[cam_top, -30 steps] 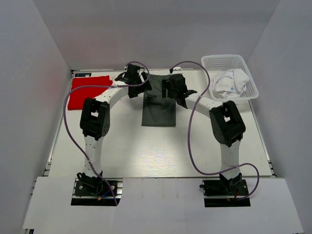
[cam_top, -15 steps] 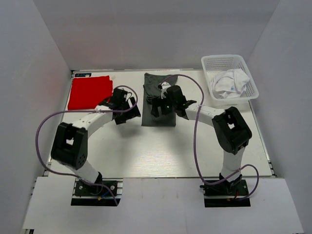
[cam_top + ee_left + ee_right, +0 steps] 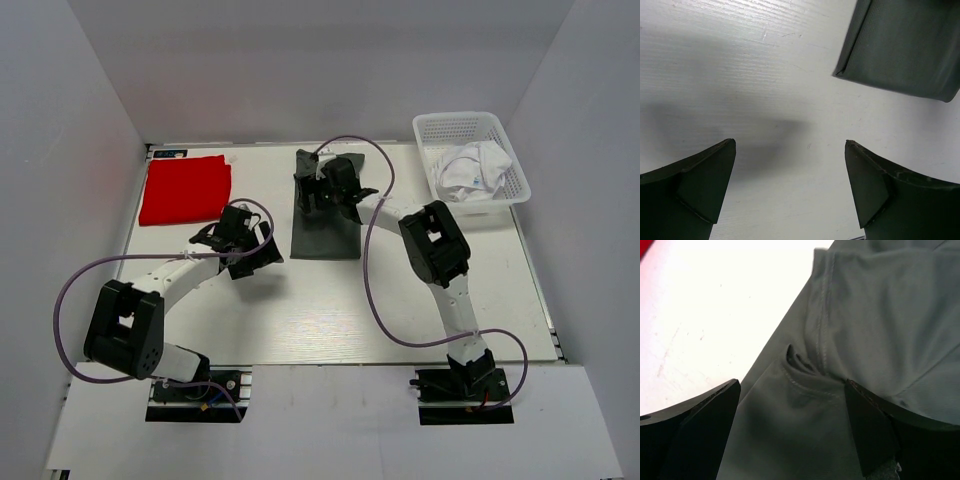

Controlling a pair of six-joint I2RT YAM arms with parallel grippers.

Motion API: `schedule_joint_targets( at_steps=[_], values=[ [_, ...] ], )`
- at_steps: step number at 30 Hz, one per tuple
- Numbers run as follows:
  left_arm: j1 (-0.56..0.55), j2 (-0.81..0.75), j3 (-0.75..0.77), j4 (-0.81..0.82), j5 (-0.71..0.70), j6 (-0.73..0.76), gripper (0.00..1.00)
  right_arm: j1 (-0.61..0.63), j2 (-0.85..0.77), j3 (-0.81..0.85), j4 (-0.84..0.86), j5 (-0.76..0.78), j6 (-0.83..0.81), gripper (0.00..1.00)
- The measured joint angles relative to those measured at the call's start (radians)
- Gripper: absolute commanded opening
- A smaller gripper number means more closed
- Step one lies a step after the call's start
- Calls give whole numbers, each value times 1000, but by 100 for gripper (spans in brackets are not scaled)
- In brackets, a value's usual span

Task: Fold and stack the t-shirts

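The dark grey-green t-shirt (image 3: 326,236) lies folded into a long narrow strip on the table (image 3: 330,310), flat except for a small pucker in its far half. The right gripper (image 3: 315,192) hangs right over that far half. Its fingers are spread wide with the pucker showing between them in the wrist view (image 3: 792,385), and they pinch nothing. The left gripper (image 3: 255,250) is just off the strip's near left corner, over bare table, with its jaws also spread wide and empty. In its wrist view (image 3: 790,145) that corner of the shirt (image 3: 905,45) sits ahead and to the right of the fingertips, apart from them. A red t-shirt (image 3: 185,190) lies flat well to the left of the grey-green one. A crumpled white t-shirt (image 3: 470,172) sits in a white mesh basket (image 3: 468,119) well to its right
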Motion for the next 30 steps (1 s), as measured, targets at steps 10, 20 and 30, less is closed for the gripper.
schedule_joint_targets(
  at_steps=[10,20,30],
  values=[
    [-2,106,68,49,15,22,100,-11,-141,-212,102,7,-6,90],
    [-37,330,208,123,111,57,91,-14,-582,-581,91,156,96,90],
    [-79,373,229,132,74,68,57,-19,-687,-889,-48,131,277,89]
  ],
)
